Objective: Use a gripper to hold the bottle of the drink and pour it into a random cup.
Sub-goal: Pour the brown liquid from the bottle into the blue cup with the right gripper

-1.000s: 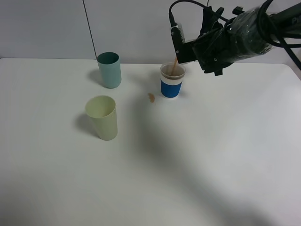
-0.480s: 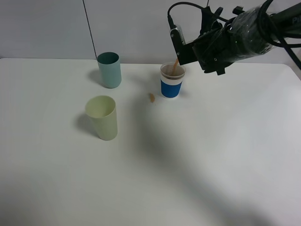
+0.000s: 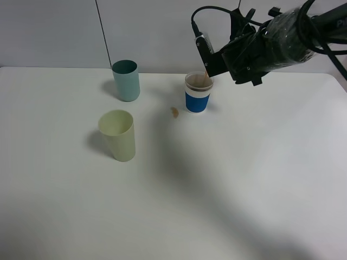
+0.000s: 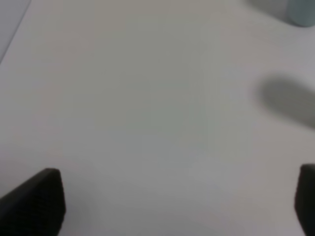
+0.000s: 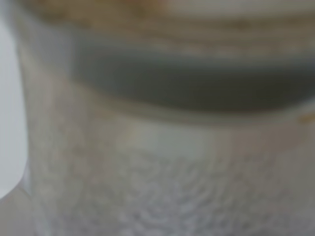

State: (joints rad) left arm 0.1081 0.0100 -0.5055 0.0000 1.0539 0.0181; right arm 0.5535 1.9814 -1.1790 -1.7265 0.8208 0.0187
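Right end effector (image 3: 212, 58) clenched on a thin brown stick, dipped in by the 1 o'clock rim of the cup (image 3: 197, 98), which sits at 12 o'clock on the desk (image 3: 217, 189) with the drink (image 3: 199, 82) showing brown inside. Risk: stick looks close to the rim edge, so a drip could land outside; a brown spot (image 3: 174, 112) lies at the cup's 8 o'clock. More tilt could slip the stick.

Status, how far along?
Done: right gripper grips a thin brown stick, dipped into the blue-banded cup; brown drink is in it. In hand: the stick in the cup. Left: lifting the stick out. A brown drop lies on the table.
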